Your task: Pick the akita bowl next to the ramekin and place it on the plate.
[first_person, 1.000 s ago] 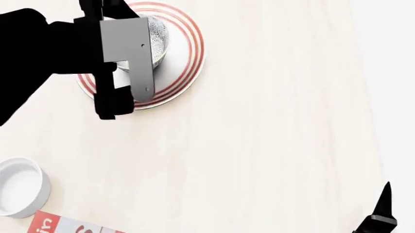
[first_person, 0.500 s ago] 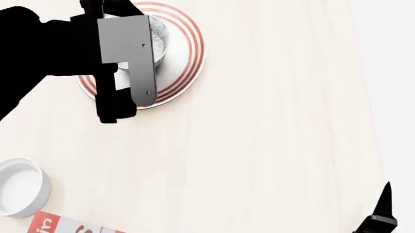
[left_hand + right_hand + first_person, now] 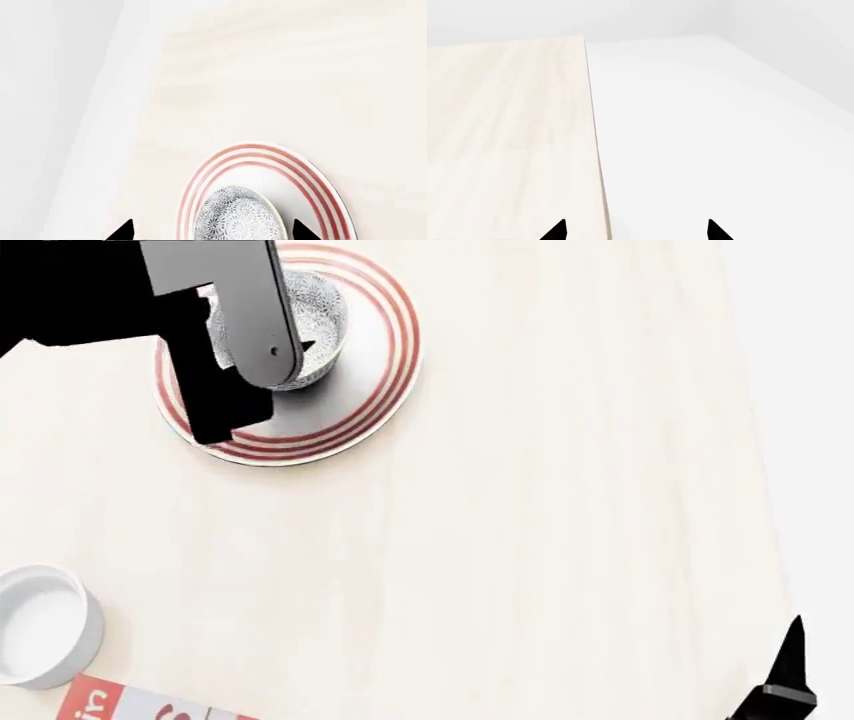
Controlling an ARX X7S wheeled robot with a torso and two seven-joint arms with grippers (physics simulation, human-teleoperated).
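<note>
The pale wooden table (image 3: pixel 534 520) filled most of the head view. At its upper left lay the plate (image 3: pixel 380 380), with the akita bowl (image 3: pixel 318 310) resting on it. The left gripper (image 3: pixel 210 232) straddled the bowl, fingers spread wide and apart from its sides. The ramekin (image 3: pixel 43 625) sat at lower left. The right gripper (image 3: pixel 637 231) hung past the table's edge, fingers wide and empty.

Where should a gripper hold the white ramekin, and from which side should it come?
Come from above and pinch the ramekin's thin rim, one finger inside and one outside. It stands upright with its open mouth up and straight walls, apart from the card beside it.
</note>
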